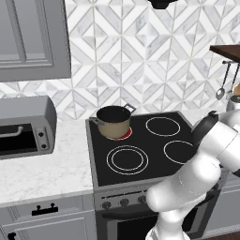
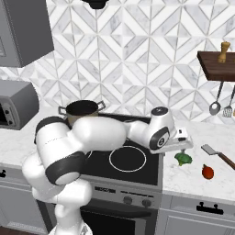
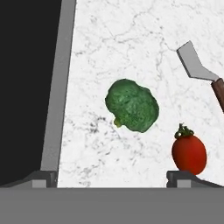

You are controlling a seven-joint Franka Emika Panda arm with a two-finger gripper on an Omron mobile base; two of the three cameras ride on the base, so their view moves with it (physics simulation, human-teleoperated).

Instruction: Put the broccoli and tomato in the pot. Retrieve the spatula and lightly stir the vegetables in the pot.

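The broccoli [image 2: 183,159] [image 3: 132,106] lies on the marble counter right of the stove. The tomato [image 2: 208,172] [image 3: 189,152] rests a little to its right, nearer the front edge. The spatula [image 2: 219,155] lies behind the tomato, its grey blade [image 3: 194,65] pointing toward the stove. My gripper [image 2: 183,150] [image 3: 114,178] hovers just above the broccoli, open, with nothing between its fingertips [image 3: 41,177]. The tan pot [image 1: 113,121] [image 2: 82,110] stands on the stove's back left burner, well left of the gripper.
The black stove [image 1: 140,145] lies left of the vegetables, its grey edge [image 3: 59,87] close to the broccoli. A toaster oven [image 1: 26,126] stands on the left counter. A ladle [image 2: 215,105] and other utensils hang under a wooden shelf [image 2: 215,64] at the right.
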